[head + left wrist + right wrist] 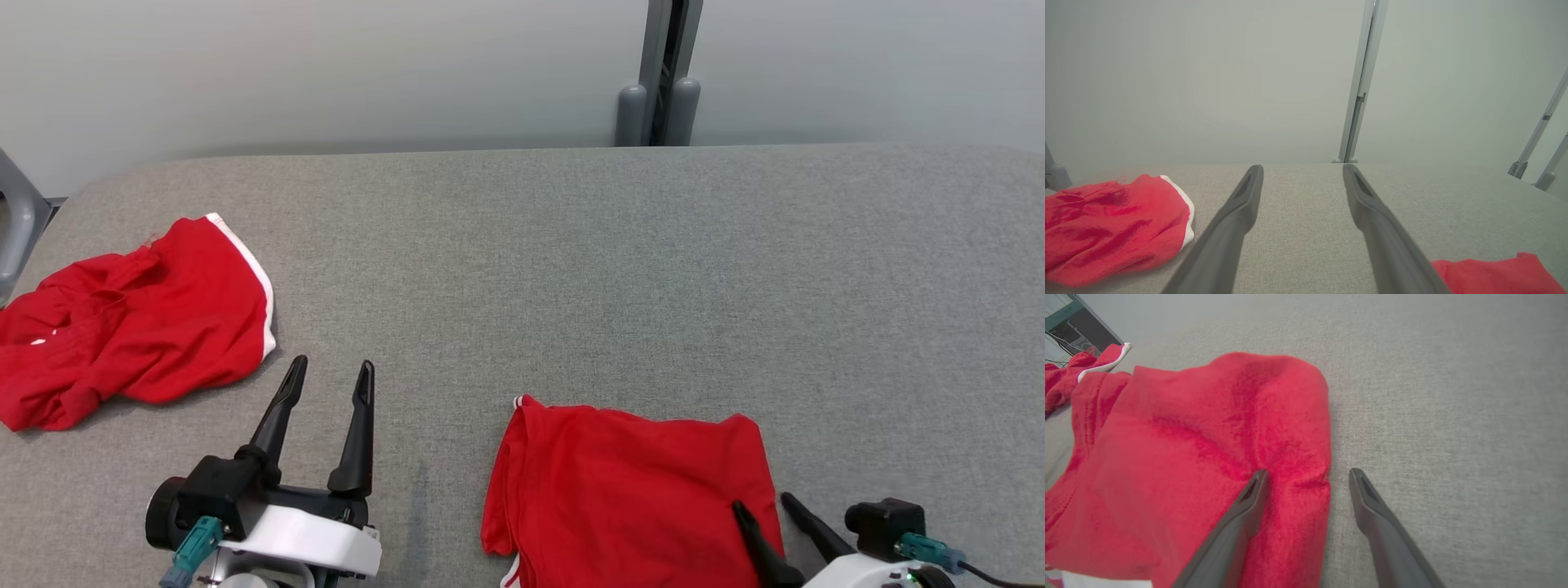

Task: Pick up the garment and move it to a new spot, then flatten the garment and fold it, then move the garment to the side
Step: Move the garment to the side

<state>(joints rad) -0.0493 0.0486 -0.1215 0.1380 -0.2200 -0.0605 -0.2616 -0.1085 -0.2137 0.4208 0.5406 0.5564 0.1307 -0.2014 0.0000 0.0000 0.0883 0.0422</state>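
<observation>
Nearest, right gripper (762, 501) straddles the edge of the folded garment (629, 482), fingers apart; left gripper (334, 363) gapes idle. Moving it aside looks next: clamp that edge.

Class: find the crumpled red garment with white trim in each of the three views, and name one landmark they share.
Head view: the crumpled red garment lies at the left edge.
Left wrist view: the garment is at the lower left.
Right wrist view: the garment is in the top left corner.
Shared landmark: the flat red garment, in all three.
</observation>
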